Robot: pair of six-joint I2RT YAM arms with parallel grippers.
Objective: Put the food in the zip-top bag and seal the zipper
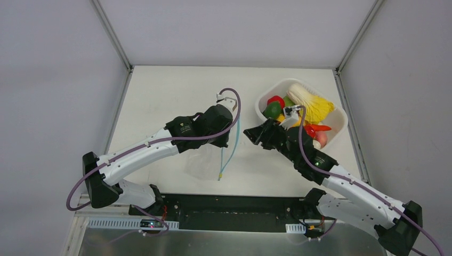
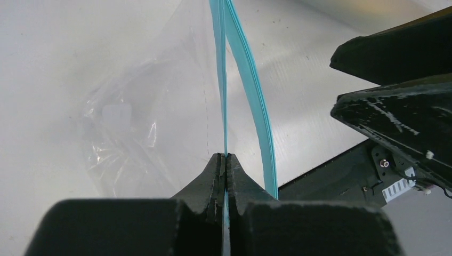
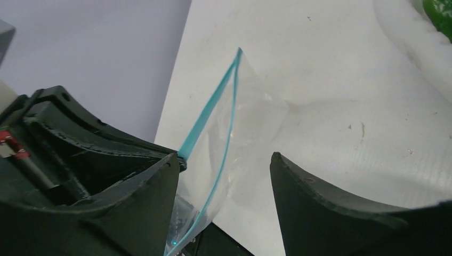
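Note:
The clear zip-top bag (image 1: 205, 162) hangs over the table, held up by one lip. My left gripper (image 1: 228, 121) is shut on one teal zipper (image 2: 224, 106) strip; the other strip (image 2: 257, 101) bows away, so the mouth gapes. My right gripper (image 1: 249, 133) is open and empty just right of the mouth; in its wrist view the bag (image 3: 240, 128) and zipper (image 3: 209, 112) lie between its fingertips (image 3: 171, 160). The food (image 1: 312, 104) sits in the white tub: a yellow-white cabbage, a red piece (image 1: 275, 100), a green piece (image 1: 272, 110), a red pepper (image 1: 320, 128).
The white rounded tub (image 1: 341, 114) stands at the back right, just behind my right wrist; its rim (image 3: 421, 53) shows in the right wrist view. Grey walls enclose the table on the left, back and right. A black base plate (image 1: 234, 205) lies along the near edge.

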